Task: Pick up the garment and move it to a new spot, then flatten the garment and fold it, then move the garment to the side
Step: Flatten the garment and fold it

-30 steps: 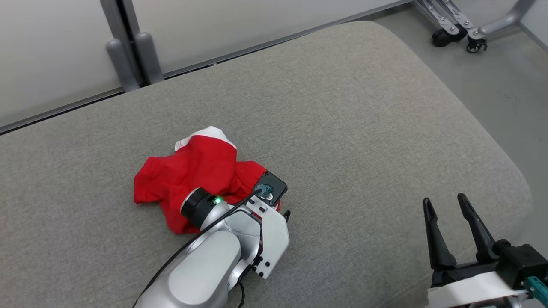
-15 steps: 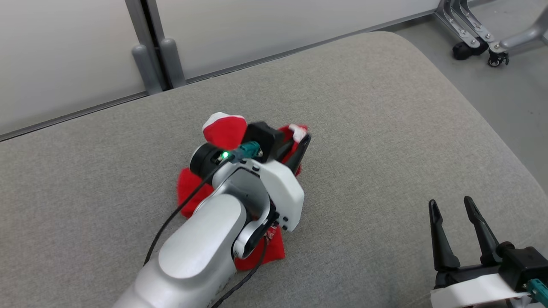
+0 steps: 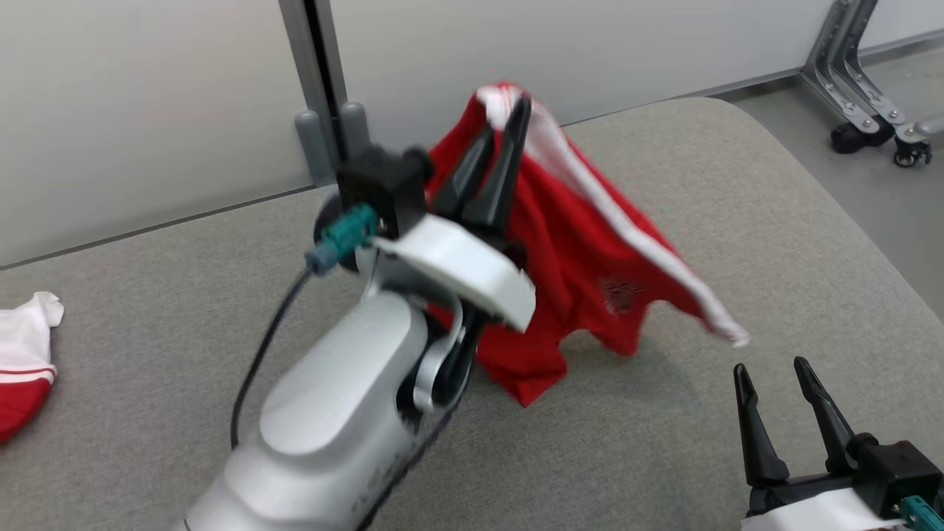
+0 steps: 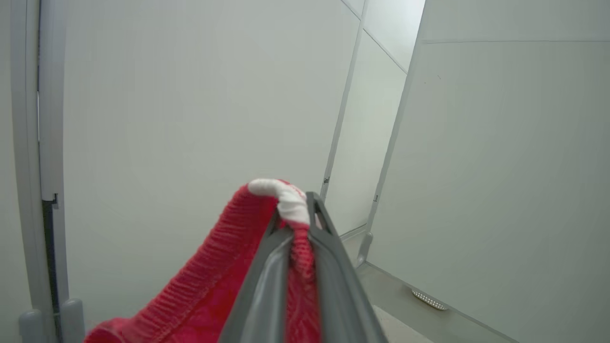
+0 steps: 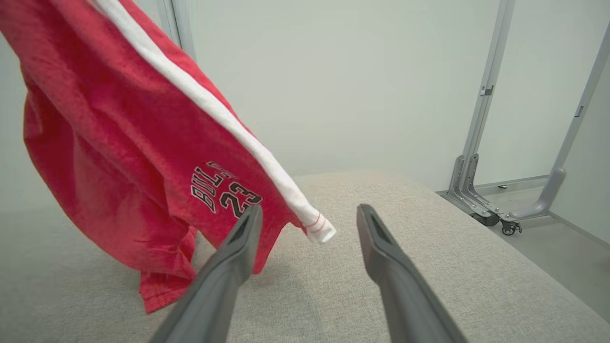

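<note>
Cushion: the wide grey fabric cushion [image 3: 664, 184] lay under everything.
Garment: the red jersey garment with a white stripe [image 3: 582, 243] hung above the cushion.
Left gripper [image 3: 507, 114]: jaws pinched its white-trimmed edge.
Right gripper [image 3: 768, 366]: jaws spread, empty.

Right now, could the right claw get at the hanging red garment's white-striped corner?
Probably yes: the right claw is open, and the striped corner of the red garment dangles just ahead of it, nothing between.

This looks like a test room or lab: plain pale wall panels [image 3: 147, 110] with grey metal posts [image 3: 313, 74], a bare grey floor [image 3: 892, 221], a metal frame [image 5: 486, 90] on little wheels, a soft grey table [image 3: 737, 184].
</note>
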